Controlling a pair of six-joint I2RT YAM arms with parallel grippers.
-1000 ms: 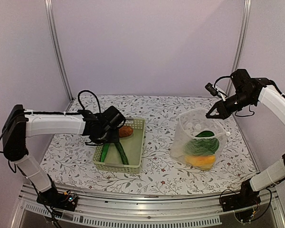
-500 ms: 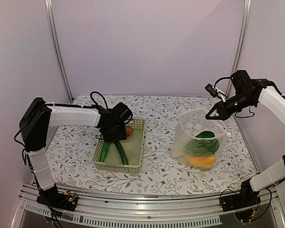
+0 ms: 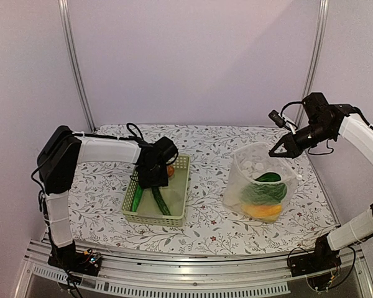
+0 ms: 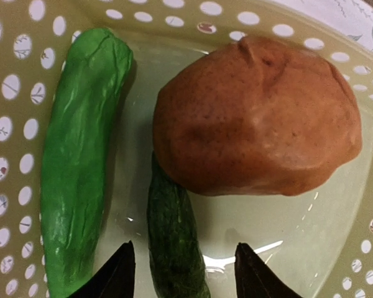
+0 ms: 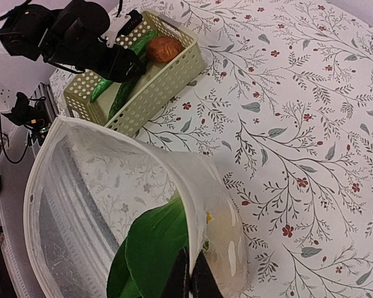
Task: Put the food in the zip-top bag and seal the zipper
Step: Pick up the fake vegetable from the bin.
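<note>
The clear dotted zip-top bag [image 3: 256,181] stands open on the right of the table, with a green leafy piece [image 3: 265,188] and a yellow piece [image 3: 264,211] inside. My right gripper [image 3: 280,151] is shut on the bag's upper rim [image 5: 193,186] and holds the mouth open; the leaf [image 5: 155,248] shows through the wall. My left gripper [image 4: 185,273] is open and low inside the pale green basket [image 3: 180,197]. Its tips straddle a dark green cucumber [image 4: 174,248], just short of the reddish-brown potato [image 4: 255,124]. A light green pepper [image 4: 74,186] lies to the left.
The basket [image 5: 158,87] sits left of centre on the flowered tablecloth, its perforated walls close round my left gripper. The left arm [image 3: 105,149] reaches across the back left. Metal frame posts stand at the back corners.
My left gripper has moved right and down into the basket, over the cucumber and potato. The right gripper still holds the bag rim in the same place.
</note>
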